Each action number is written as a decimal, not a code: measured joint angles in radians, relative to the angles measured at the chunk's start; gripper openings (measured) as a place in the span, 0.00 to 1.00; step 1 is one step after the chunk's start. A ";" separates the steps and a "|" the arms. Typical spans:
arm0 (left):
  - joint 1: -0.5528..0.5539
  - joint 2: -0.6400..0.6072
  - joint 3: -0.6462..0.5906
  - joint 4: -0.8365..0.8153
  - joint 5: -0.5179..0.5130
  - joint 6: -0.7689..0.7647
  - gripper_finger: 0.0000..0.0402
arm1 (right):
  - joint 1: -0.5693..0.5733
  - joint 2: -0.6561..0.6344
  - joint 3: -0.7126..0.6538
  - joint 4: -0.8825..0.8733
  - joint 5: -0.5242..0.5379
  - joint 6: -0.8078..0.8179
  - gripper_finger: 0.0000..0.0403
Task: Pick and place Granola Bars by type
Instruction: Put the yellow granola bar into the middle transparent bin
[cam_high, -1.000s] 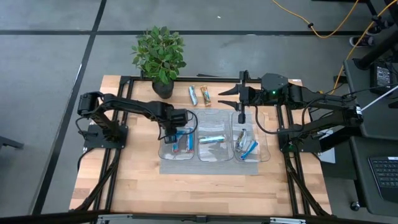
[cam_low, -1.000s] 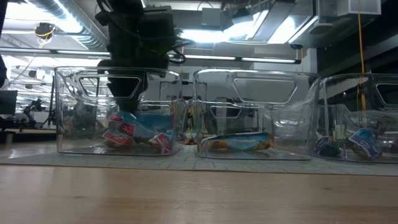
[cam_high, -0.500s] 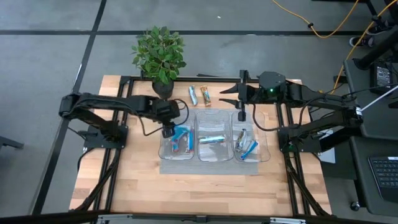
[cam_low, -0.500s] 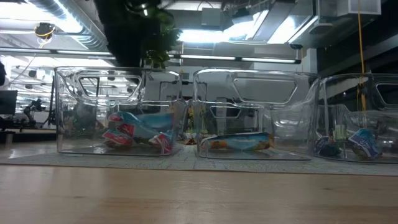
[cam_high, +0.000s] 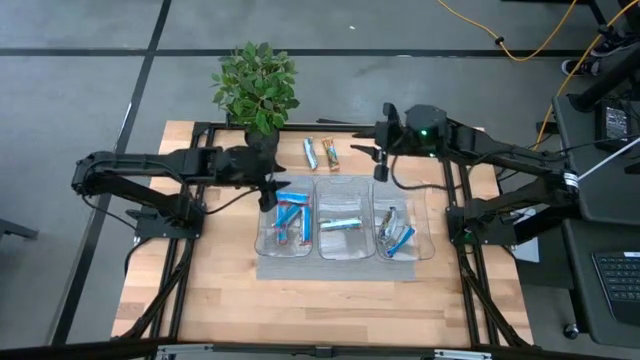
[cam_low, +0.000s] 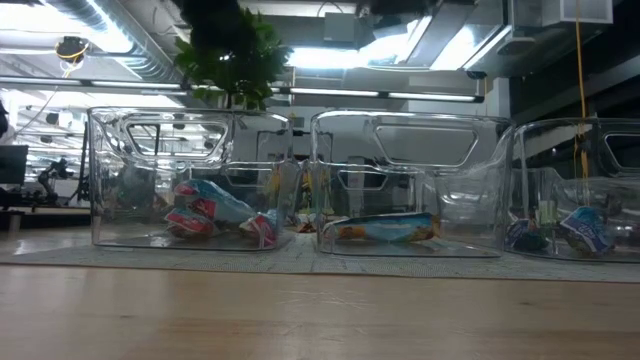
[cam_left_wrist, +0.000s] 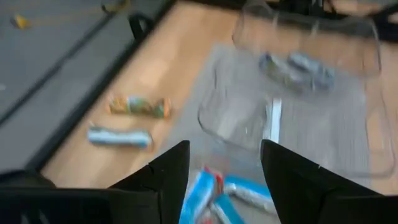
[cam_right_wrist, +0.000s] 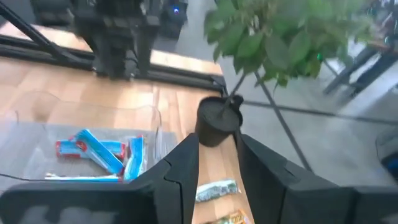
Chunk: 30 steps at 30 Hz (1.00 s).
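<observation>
Bars (cam_low: 215, 210) half-veiled behind glare-streaked bin walls (cam_low: 105, 170)

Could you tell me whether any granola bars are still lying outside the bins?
Yes: two bars lie loose on the table behind the three clear bins, near the potted plant, unsorted.

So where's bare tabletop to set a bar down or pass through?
The near wooden strip in front of the three clear bins is bare, as is the table's left side beyond the left bin. The back edge is crowded: potted plant, two loose bars, and both end effectors.
</observation>
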 joint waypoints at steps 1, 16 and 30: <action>-0.004 -0.010 0.000 0.016 -0.017 0.009 0.47 | -0.012 0.015 0.000 0.000 -0.007 0.003 0.28; -0.069 -0.037 0.000 0.108 -0.103 0.116 0.46 | -0.160 0.266 0.000 0.021 -0.140 0.006 0.31; -0.098 -0.061 -0.001 0.237 -0.266 0.363 0.46 | -0.308 0.432 0.154 -0.095 -0.150 0.185 0.65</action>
